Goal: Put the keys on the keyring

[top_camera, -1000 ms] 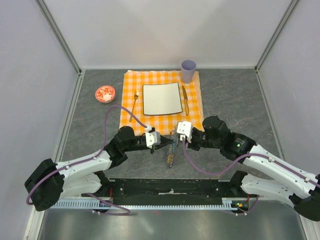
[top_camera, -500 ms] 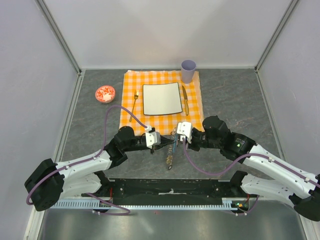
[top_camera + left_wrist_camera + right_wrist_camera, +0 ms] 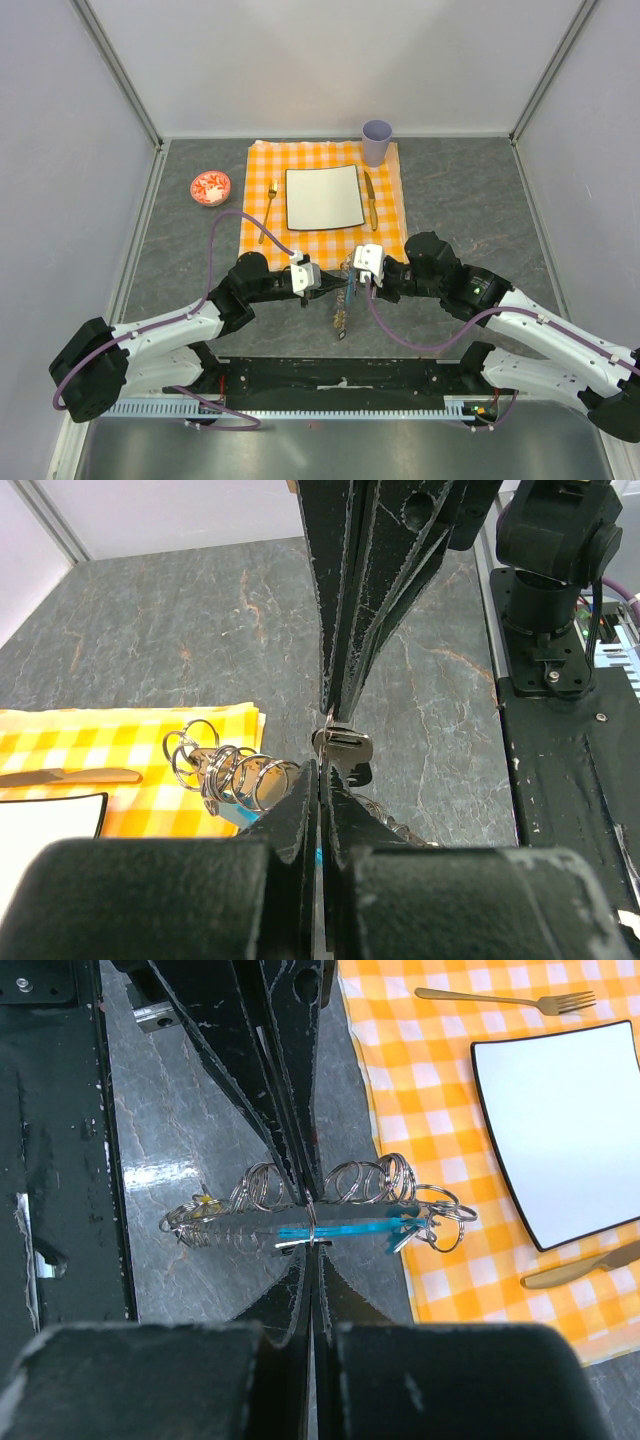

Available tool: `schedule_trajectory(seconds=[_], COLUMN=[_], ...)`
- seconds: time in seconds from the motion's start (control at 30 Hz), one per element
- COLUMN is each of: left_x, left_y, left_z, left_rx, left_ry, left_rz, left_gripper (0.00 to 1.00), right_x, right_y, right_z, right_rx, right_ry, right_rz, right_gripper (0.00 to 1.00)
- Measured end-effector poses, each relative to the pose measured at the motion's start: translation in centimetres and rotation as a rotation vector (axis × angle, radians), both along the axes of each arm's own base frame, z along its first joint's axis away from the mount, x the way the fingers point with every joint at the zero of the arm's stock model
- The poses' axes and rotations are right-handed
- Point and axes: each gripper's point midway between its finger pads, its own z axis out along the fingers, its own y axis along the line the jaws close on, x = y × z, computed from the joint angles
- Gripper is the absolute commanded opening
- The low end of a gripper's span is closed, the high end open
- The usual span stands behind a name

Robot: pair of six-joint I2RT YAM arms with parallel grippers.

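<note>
Both arms reach in to the middle of the table's near edge. The left gripper [image 3: 322, 282] and right gripper [image 3: 358, 278] meet tip to tip just off the near edge of the checked cloth [image 3: 320, 243]. The keyring [image 3: 312, 1222] is held up between them. Its blue tag [image 3: 345, 1228] runs crosswise, with a string of silver rings [image 3: 375, 1178] bunched along it, one end over the cloth corner and the other over bare table [image 3: 470, 190]. The right jaws are closed tight on the keyring wire where it crosses the tag. The left jaws are closed to a thin slit right at a small silver key [image 3: 342, 746]; I can't tell which gripper actually pinches that key. From above, the bunch trails from the fingertips toward the near edge. The rest of the setting sits toward the far edge. A white square plate [image 3: 324, 197] is centred on the cloth, with a gold fork [image 3: 270, 208] left of it and a knife [image 3: 371, 200] right of it. A lilac cup [image 3: 377, 142] stands at the cloth's far right corner. A red-and-white bowl [image 3: 210, 187] sits on bare table, left of the cloth.
</note>
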Motion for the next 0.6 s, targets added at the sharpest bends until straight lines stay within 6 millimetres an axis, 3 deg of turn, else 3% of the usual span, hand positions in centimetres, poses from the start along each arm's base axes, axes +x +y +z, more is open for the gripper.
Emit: schedule_trajectory(seconds=[0.6], left_x=[-0.49], left_y=[-0.08], left_z=[0.01], left_rx=[0.0], left_ry=[-0.002], left_rz=[-0.03], left_gripper=[0.02], right_x=[-0.14], right_y=[-0.04], right_z=[-0.13], right_rx=[-0.004], right_ry=[0.006], right_rz=[0.004], right_gripper=[0.0])
